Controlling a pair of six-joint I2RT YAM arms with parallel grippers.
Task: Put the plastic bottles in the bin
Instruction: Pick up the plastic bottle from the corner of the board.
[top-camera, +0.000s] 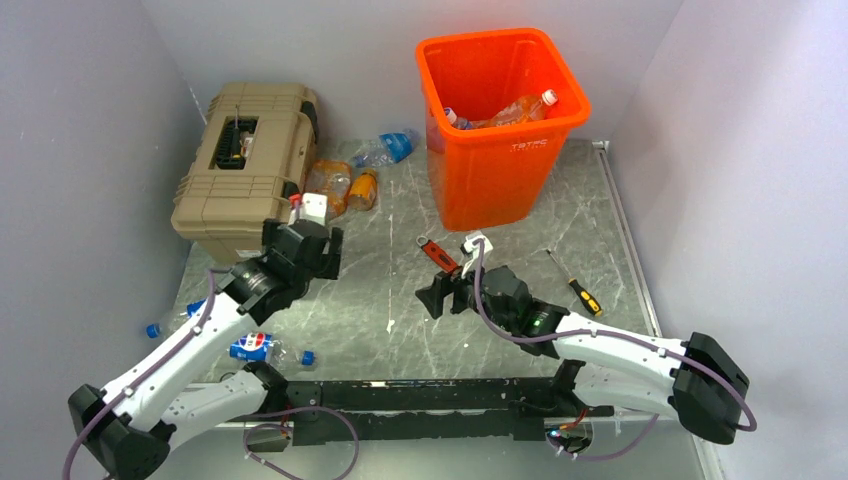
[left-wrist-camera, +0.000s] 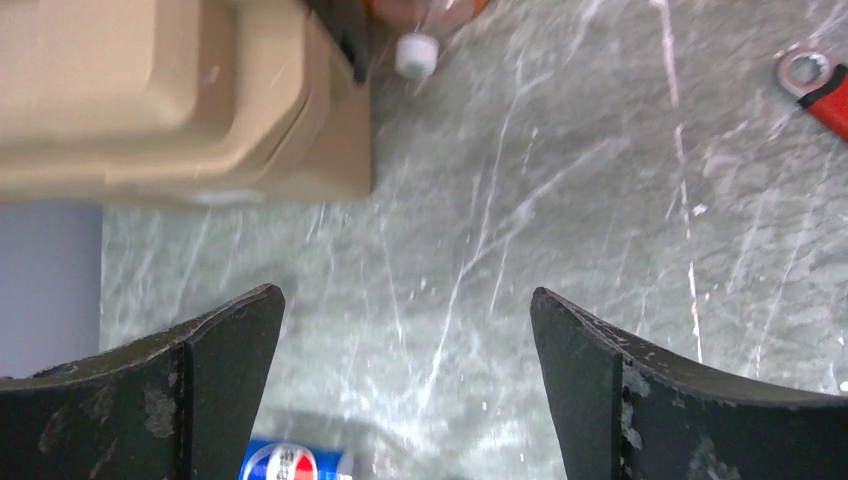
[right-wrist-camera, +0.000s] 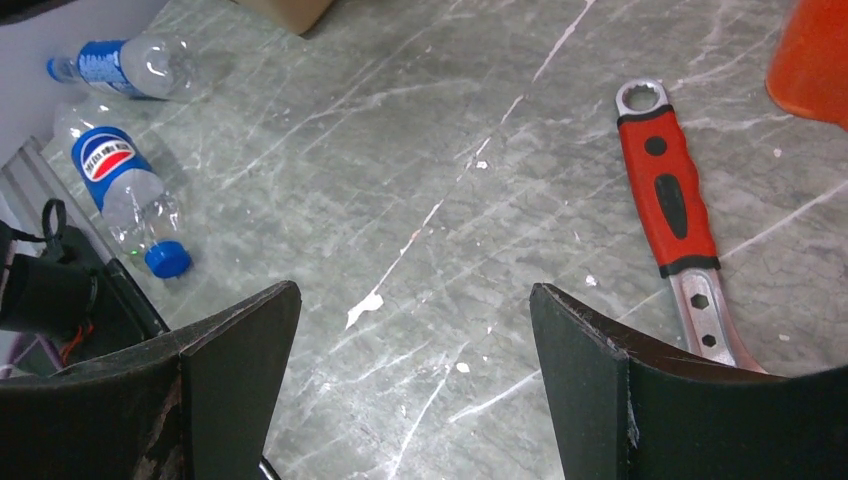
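At lower left, a clear bottle (right-wrist-camera: 130, 68) and a Pepsi bottle (right-wrist-camera: 115, 170) lie on the table (top-camera: 380, 275). Above them the left gripper (left-wrist-camera: 405, 310) hangs spread and empty beside the tan toolbox (top-camera: 240, 160), facing the orange-tinted bottles (top-camera: 340, 186) at its corner. The lower-left pair looks like the pick in hand. It should straddle one bottle across its body, clear of the toolbox (crushed plastic slips). At centre the right gripper (right-wrist-camera: 415, 300) is likewise parted, holding nothing, near the wrench (right-wrist-camera: 665, 200). The orange bin (top-camera: 500, 175) stands at upper right, with binned bottles (top-camera: 510, 108) inside and a screwdriver (top-camera: 580, 288) below it. The tabletop is grey-green marble-patterned, and the walls (top-camera: 90, 100) are plain and pale.
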